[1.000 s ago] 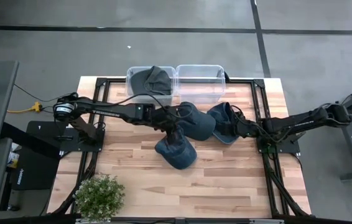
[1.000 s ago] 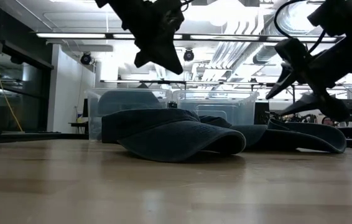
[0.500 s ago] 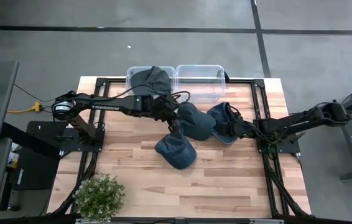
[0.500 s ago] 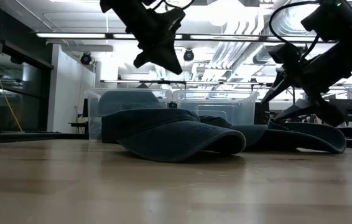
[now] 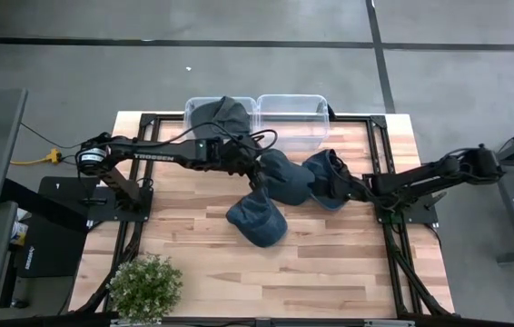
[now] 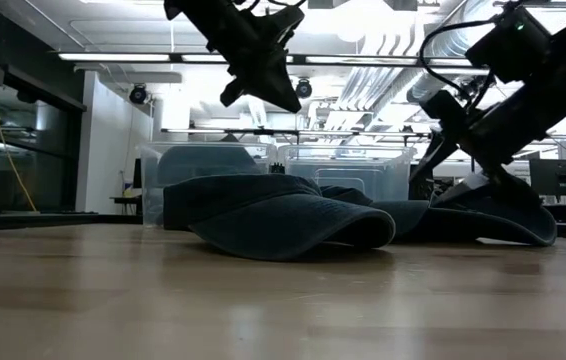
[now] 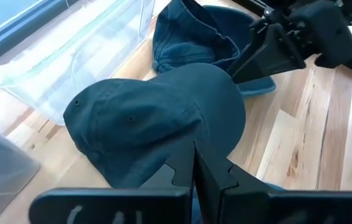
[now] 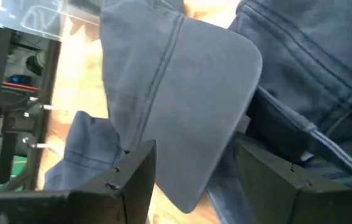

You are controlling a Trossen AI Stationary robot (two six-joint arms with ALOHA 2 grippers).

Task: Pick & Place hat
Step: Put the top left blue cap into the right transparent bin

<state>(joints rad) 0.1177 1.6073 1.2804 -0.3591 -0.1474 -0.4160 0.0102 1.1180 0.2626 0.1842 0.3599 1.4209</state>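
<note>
right gripper (image 8: 191,180): my jaws apart, straddling cap brim (image 8: 182,93)
left gripper (image 7: 194,171): my jaws together, above middle cap (image 7: 154,121)

- A light wooden worktop (image 5: 330,263) of butcher-block planks carries everything.
- Three dark blue hats lie on it in an overlapping cluster near the middle: front hat (image 5: 257,221), middle hat (image 5: 286,178), right hat (image 5: 328,176).
- Two clear plastic bins touch side by side at the far edge: left bin (image 5: 219,118), right bin (image 5: 292,118).
- A small potted plant (image 5: 146,286) stands at the near-left corner.
</note>
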